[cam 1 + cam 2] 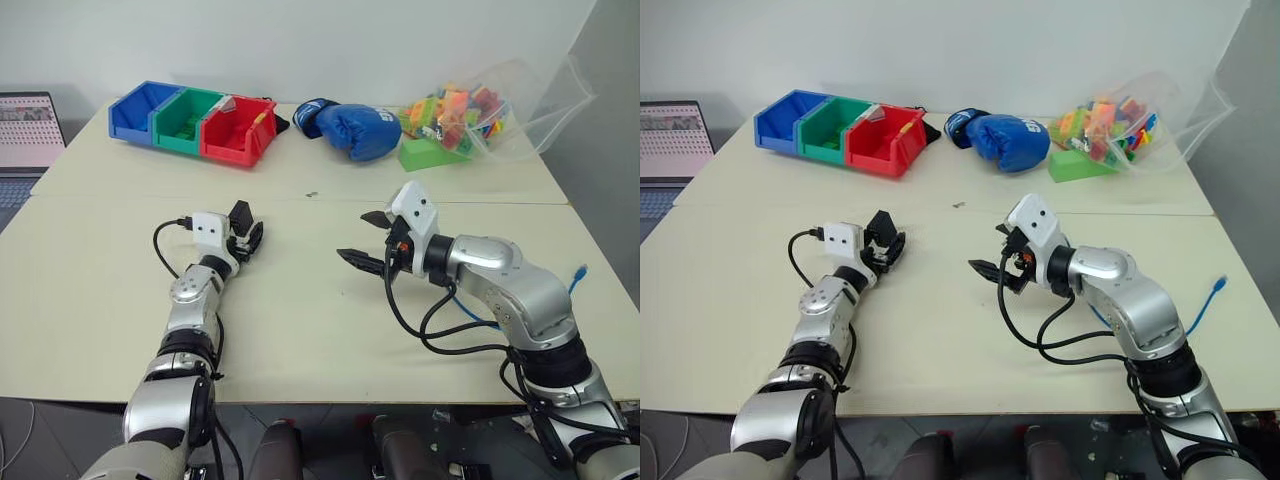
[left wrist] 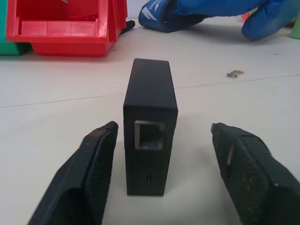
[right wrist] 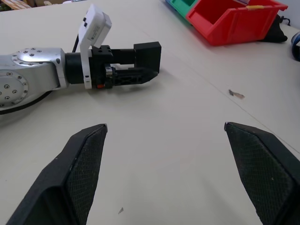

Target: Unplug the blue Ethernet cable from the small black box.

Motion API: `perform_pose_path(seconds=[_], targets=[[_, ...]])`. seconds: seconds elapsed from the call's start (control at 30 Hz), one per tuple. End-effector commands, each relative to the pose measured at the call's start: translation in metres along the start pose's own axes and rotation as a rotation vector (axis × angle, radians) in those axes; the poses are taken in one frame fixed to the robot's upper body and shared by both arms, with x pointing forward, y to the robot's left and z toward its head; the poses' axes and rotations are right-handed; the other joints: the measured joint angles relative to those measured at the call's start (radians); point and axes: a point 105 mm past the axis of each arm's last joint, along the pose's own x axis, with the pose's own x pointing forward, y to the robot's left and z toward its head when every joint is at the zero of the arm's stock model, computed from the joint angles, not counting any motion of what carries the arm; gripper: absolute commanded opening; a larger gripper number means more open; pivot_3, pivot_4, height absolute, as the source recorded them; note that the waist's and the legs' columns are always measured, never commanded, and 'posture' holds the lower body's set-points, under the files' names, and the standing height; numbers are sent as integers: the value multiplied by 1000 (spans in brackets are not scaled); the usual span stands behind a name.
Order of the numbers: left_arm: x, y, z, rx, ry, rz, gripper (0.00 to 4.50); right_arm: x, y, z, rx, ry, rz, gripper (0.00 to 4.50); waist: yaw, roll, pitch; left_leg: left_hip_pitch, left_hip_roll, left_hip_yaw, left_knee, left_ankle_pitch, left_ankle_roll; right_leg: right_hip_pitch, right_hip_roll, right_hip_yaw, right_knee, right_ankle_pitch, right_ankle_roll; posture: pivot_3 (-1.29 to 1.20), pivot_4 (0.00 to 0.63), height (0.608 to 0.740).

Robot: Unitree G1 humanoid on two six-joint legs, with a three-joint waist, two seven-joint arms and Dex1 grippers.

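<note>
The small black box (image 2: 150, 108) stands on the table between the fingers of my left gripper (image 2: 164, 127). Its port faces the wrist camera and has nothing plugged in. The left gripper is open, with one finger (image 2: 96, 168) close beside the box and the other well apart. From the head the box (image 1: 240, 214) shows at the tip of the left gripper (image 1: 248, 236). My right gripper (image 1: 360, 238) hovers open at mid-table, pointing toward the left one, with nothing between its fingers. The blue Ethernet cable (image 1: 469, 314) lies on the table under my right arm, one plug end (image 1: 580, 271) near the right edge.
Blue, green and red bins (image 1: 238, 130) stand at the back left. A blue boxing glove (image 1: 355, 130) and a clear bag of coloured blocks (image 1: 470, 110) sit at the back. A laptop (image 1: 30, 130) is at the far left.
</note>
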Motion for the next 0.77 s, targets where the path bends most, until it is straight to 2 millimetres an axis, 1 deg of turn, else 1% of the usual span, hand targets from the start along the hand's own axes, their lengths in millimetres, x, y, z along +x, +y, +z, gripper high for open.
perform_pose_path(seconds=[0.03, 0.13, 0.2, 0.33, 0.4, 0.5, 0.57, 0.63, 0.77], targets=[[-21, 13, 0, -4, 62, 29, 3630, -8, 1, 6, -2, -35, -34, 4244, -5, 0, 0, 0, 0, 0, 0, 0, 0, 0, 0, 0, 0, 0, 0, 0, 150, 740], [-42, 21, 8, 20, 143, 13, 3630, -17, -5, -5, 27, -13, -81, 4244, -14, 0, 0, 1, 0, 0, 0, 0, 0, 1, 0, 1, 1, 0, 0, 0, 150, 740], [-54, 22, 15, 67, 187, -16, 3630, -24, -10, -12, 46, 2, -116, 4244, -15, 0, 0, 1, 1, 0, 0, 0, 0, 1, 0, 1, 1, -1, 1, 0, 150, 740], [-75, 32, 41, 125, 210, -60, 3630, -44, -31, -22, 85, 28, -221, 4244, -13, 0, 0, 1, 0, -1, 0, 0, 0, 1, 0, 1, 1, -2, 4, 0, 150, 740], [-81, 35, 59, 153, 194, -94, 3630, -55, -43, -27, 102, 42, -275, 4244, -10, 0, 0, 1, 0, -1, 0, 0, 0, 1, -1, 2, 1, -3, 4, 0, 150, 740], [-86, 38, 82, 174, 174, -117, 3630, -70, -55, -32, 136, 55, -329, 4244, -8, 0, 0, 1, 0, -1, 0, 0, 0, 1, -1, 1, 0, -3, 5, 0, 150, 740], [-86, 37, 93, 171, 161, -142, 3630, -74, -59, -34, 147, 64, -345, 4244, -8, 0, 0, 1, 0, 0, 0, 0, 0, 1, -1, 2, 0, -3, 5, 0, 150, 740], [-86, 32, 101, 165, 150, -170, 3630, -76, -61, -37, 151, 73, -355, 4244, -9, 0, 0, 1, 0, 0, 0, 0, 0, 1, -1, 2, 0, -3, 5, 0, 150, 740], [-86, 22, 108, 127, 132, -221, 3630, -74, -61, -38, 153, 78, -355, 4244, -9, 0, 0, 1, 0, -1, -1, 0, 0, 1, 0, 2, 0, -3, 5, 0, 150, 740]])
